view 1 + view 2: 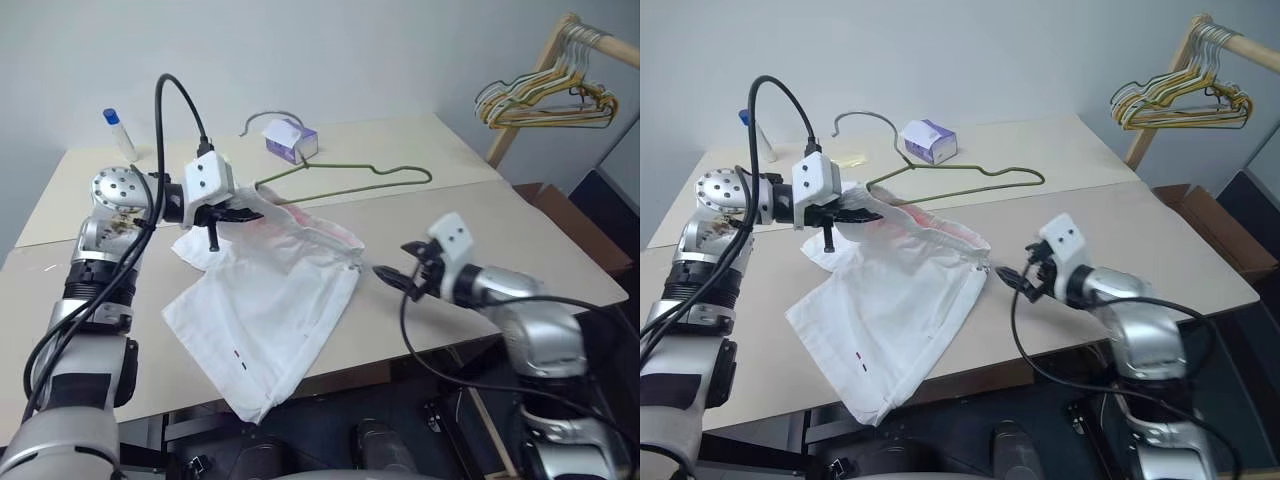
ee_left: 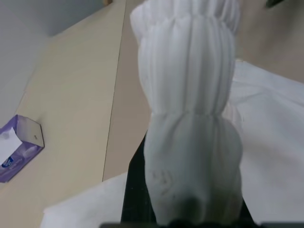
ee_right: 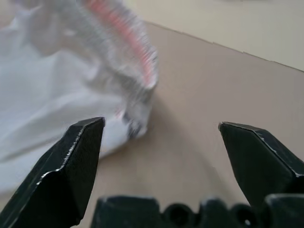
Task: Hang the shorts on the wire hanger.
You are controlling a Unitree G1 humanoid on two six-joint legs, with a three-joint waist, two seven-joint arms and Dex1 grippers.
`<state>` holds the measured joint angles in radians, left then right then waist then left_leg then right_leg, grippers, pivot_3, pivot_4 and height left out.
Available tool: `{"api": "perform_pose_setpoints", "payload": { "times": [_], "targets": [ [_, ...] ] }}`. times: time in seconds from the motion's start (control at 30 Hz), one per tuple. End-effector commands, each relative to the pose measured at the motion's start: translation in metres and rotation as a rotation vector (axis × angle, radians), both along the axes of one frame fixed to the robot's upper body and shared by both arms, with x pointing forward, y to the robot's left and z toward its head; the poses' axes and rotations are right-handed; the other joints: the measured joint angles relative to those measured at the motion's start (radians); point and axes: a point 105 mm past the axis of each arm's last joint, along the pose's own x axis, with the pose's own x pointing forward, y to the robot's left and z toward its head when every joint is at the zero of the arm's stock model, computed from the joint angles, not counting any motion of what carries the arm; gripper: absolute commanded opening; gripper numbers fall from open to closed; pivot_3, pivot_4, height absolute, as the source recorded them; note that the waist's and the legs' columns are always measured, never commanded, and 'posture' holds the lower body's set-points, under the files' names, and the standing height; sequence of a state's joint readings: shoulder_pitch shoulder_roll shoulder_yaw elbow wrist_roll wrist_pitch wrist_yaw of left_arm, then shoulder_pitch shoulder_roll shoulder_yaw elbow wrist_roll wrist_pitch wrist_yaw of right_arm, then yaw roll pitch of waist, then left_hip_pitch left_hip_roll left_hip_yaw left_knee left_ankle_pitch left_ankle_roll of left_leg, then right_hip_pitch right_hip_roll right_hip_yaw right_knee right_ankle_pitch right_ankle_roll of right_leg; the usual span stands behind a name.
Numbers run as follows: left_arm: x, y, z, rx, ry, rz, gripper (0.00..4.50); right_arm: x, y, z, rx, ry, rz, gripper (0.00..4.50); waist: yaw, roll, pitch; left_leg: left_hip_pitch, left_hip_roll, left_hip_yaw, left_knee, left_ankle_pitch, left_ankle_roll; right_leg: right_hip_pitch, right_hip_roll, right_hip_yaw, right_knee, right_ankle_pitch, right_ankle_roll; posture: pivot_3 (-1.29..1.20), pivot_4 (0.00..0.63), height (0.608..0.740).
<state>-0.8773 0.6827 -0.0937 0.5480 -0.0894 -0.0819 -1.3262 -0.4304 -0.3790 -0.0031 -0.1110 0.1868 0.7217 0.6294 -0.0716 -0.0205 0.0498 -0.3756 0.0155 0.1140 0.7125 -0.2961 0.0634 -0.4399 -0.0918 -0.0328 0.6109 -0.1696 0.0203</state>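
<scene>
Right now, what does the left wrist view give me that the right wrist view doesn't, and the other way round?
Left wrist view: the shorts' gathered waistband bunched tight in the left gripper, plus the purple tissue box on the table.

Right wrist view: the right gripper with its two black fingers spread wide, nothing between them, aimed at the waistband's free corner with the pink edge.

Both: the white shorts lying on the beige table.

Lab-like test room: bare grey wall, plain beige tables (image 1: 520,230), wooden hanger rail (image 1: 600,38).
</scene>
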Motion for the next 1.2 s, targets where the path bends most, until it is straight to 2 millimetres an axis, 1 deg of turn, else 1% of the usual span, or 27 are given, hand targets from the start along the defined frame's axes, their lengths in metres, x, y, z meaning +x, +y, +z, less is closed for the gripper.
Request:
{"api": "perform_pose_setpoints", "payload": {
  "times": [0.03, 0.07, 0.1, 0.2, 0.23, 0.3, 0.5, 0.6, 0.63, 0.73, 0.8, 0.87, 0.93, 1.0, 1.1, 1.2],
  "targets": [
    [-0.001, 0.001, 0.019, -0.024, -0.053, -0.004, 0.3, 0.021, 0.011, -0.003, 0.029, -0.019, -0.01, 4.49, 0.002, 0.0, 0.0, 0.0, 0.0, 0.0, 0.0, 0.002, -0.003, 0.0, 0.0, 0.0, 0.001, 0.0, 0.0, -0.01, 0.002, 0.74],
    [-0.001, 0.001, 0.02, -0.024, -0.055, -0.003, 0.3, 0.023, 0.017, -0.005, 0.041, -0.01, 0.014, 4.49, 0.004, 0.001, 0.0, -0.001, 0.0, 0.0, 0.0, 0.004, -0.007, 0.0, 0.0, 0.0, 0.001, 0.0, 0.0, -0.01, 0.002, 0.74],
    [-0.001, 0.001, 0.02, -0.024, -0.056, -0.002, 0.3, 0.023, 0.021, -0.007, 0.049, -0.002, 0.039, 4.49, 0.007, 0.001, -0.001, -0.002, 0.0, -0.001, 0.0, 0.004, -0.007, 0.0, 0.0, -0.002, 0.001, 0.0, 0.0, -0.01, 0.002, 0.74],
    [-0.002, 0.002, 0.02, -0.021, -0.058, 0.0, 0.3, 0.016, 0.038, -0.01, 0.07, 0.029, 0.142, 4.49, 0.012, 0.001, -0.001, -0.009, -0.001, -0.002, 0.0, 0.004, -0.008, -0.003, 0.0, -0.005, 0.001, 0.0, 0.0, 0.01, 0.001, 0.74],
    [-0.002, 0.003, 0.02, -0.021, -0.058, 0.003, 0.3, 0.014, 0.04, -0.01, 0.078, 0.039, 0.158, 4.11, 0.012, 0.001, -0.001, -0.01, -0.001, -0.002, 0.0, 0.004, -0.007, -0.004, 0.0, -0.005, 0.001, 0.0, 0.001, 0.01, 0.001, 0.74],
    [-0.002, 0.003, 0.02, -0.022, -0.059, 0.007, 0.3, 0.014, 0.042, -0.011, 0.082, 0.043, 0.165, 3.65, 0.012, 0.001, -0.001, -0.011, -0.001, -0.002, 0.0, 0.004, -0.007, -0.005, 0.0, -0.005, 0.0, -0.001, 0.001, 0.01, 0.001, 0.74],
    [-0.003, 0.005, 0.018, -0.02, -0.059, 0.012, 0.3, 0.014, 0.049, -0.009, 0.12, 0.035, 0.19, 1.43, 0.015, 0.001, -0.001, -0.008, -0.001, -0.002, 0.0, 0.004, -0.007, -0.003, 0.0, -0.006, 0.001, 0.0, 0.001, 0.01, 0.0, 0.74],
    [-0.005, 0.004, 0.016, -0.015, -0.051, 0.002, 0.3, 0.014, 0.05, -0.007, 0.125, 0.017, 0.187, 0.42, 0.016, 0.001, -0.001, -0.008, -0.001, -0.002, 0.0, 0.004, -0.008, -0.003, 0.0, -0.006, 0.001, 0.0, 0.001, 0.01, 0.0, 0.74],
    [-0.006, 0.004, 0.015, -0.013, -0.047, -0.001, 0.3, 0.014, 0.049, -0.005, 0.127, 0.008, 0.185, 0.02, 0.017, 0.001, -0.001, -0.008, -0.001, -0.002, 0.0, 0.004, -0.008, -0.003, 0.0, -0.006, 0.002, 0.0, 0.001, 0.01, 0.0, 0.74],
    [-0.007, 0.008, 0.01, -0.001, -0.017, -0.006, 0.3, 0.014, 0.035, 0.004, 0.15, -0.017, 0.149, 0.02, 0.019, 0.001, -0.001, -0.007, -0.001, -0.002, 0.0, 0.004, -0.008, -0.003, 0.0, -0.006, 0.002, 0.0, 0.001, 0.0, 0.0, 0.74],
    [-0.01, 0.014, 0.007, 0.006, 0.009, -0.007, 0.3, 0.016, 0.02, 0.008, 0.14, -0.033, 0.096, 0.02, 0.021, 0.001, -0.001, -0.008, 0.0, -0.002, 0.0, 0.005, -0.008, -0.003, 0.0, -0.006, 0.002, 0.0, 0.0, -0.01, 0.0, 0.74],
    [-0.014, 0.028, -0.003, 0.07, 0.047, 0.001, 0.3, 0.016, -0.004, 0.011, 0.13, -0.042, 0.035, 0.02, 0.021, 0.001, -0.001, -0.008, 0.0, -0.002, 0.0, 0.004, -0.008, -0.003, 0.0, -0.006, 0.003, 0.0, 0.001, -0.03, 0.0, 0.74],
    [-0.017, 0.04, -0.012, 0.137, 0.065, 0.019, 0.3, 0.015, -0.022, 0.015, 0.116, -0.05, 0.0, 0.02, 0.021, 0.001, -0.001, -0.008, 0.0, -0.002, 0.0, 0.004, -0.008, -0.003, 0.0, -0.005, 0.002, 0.0, 0.001, -0.03, 0.0, 0.74],
    [-0.016, 0.048, -0.02, 0.185, 0.06, 0.044, 0.3, 0.012, -0.034, 0.018, 0.098, -0.058, -0.016, 0.02, 0.023, 0.001, -0.001, -0.008, 0.0, -0.002, 0.0, 0.004, -0.007, -0.003, 0.0, -0.006, 0.001, 0.0, 0.001, -0.03, 0.001, 0.74],
    [-0.013, 0.053, -0.025, 0.196, 0.064, 0.068, 0.3, 0.009, -0.045, 0.024, 0.082, -0.061, -0.02, 0.02, 0.025, 0.001, -0.001, -0.008, 0.0, -0.002, 0.0, 0.004, -0.007, -0.003, 0.0, -0.006, 0.001, 0.0, 0.001, -0.04, 0.0, 0.74],
    [-0.011, 0.054, -0.031, 0.205, 0.073, 0.09, 0.3, 0.008, -0.05, 0.028, 0.069, -0.062, -0.015, 0.02, 0.025, 0.001, -0.001, -0.008, 0.0, -0.002, 0.0, 0.003, -0.006, -0.003, 0.0, -0.005, 0.001, 0.0, 0.001, -0.04, 0.0, 0.74]
  ]
}}
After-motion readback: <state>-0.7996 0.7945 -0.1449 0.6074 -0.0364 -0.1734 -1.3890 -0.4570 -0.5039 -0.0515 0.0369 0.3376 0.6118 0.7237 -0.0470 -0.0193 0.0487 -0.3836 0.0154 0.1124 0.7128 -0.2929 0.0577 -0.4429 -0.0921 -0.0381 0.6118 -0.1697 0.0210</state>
